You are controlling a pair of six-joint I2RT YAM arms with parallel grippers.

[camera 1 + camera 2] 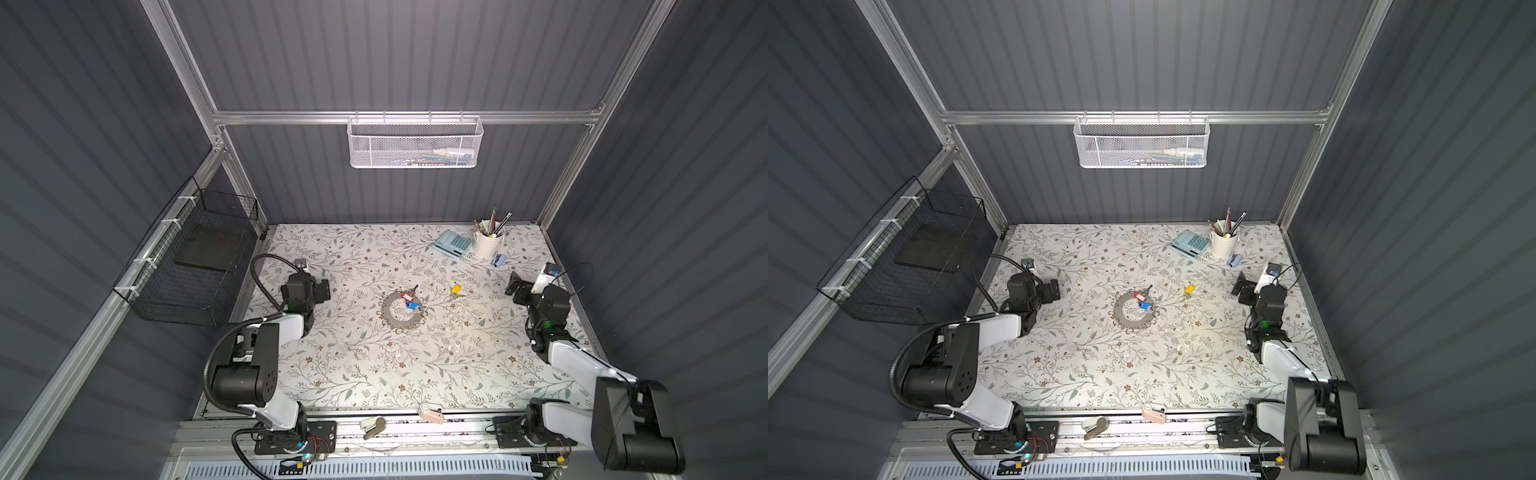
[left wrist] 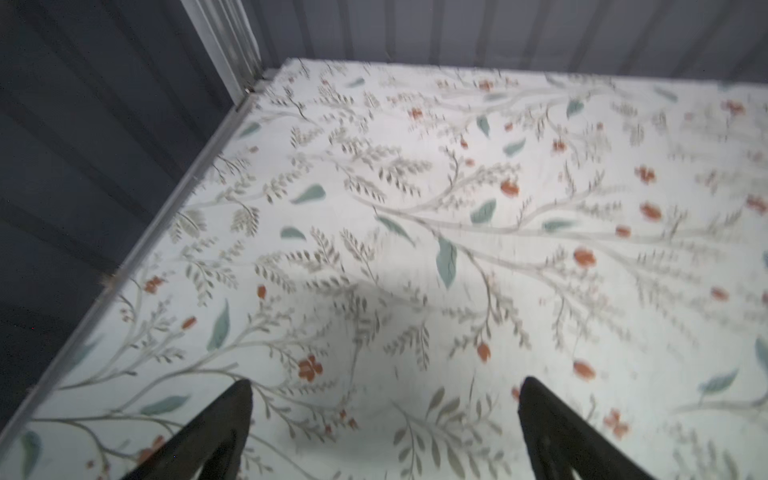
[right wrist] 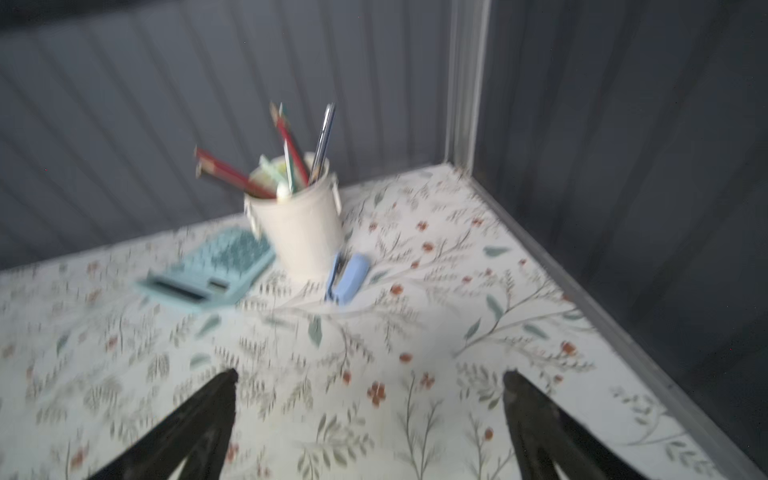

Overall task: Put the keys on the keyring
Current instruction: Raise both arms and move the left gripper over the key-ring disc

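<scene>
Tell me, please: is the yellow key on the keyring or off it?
Off. In both top views the yellow key lies alone on the table, clearly apart from the keyring.

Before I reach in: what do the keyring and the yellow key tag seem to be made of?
The keyring: apparently flat grey metal with a dull finish, and thin wire loops round its outer edge. The yellow tag: probably plastic, judging by its bright, even colour and oblong shape; it is too small here to tell gloss.
</scene>
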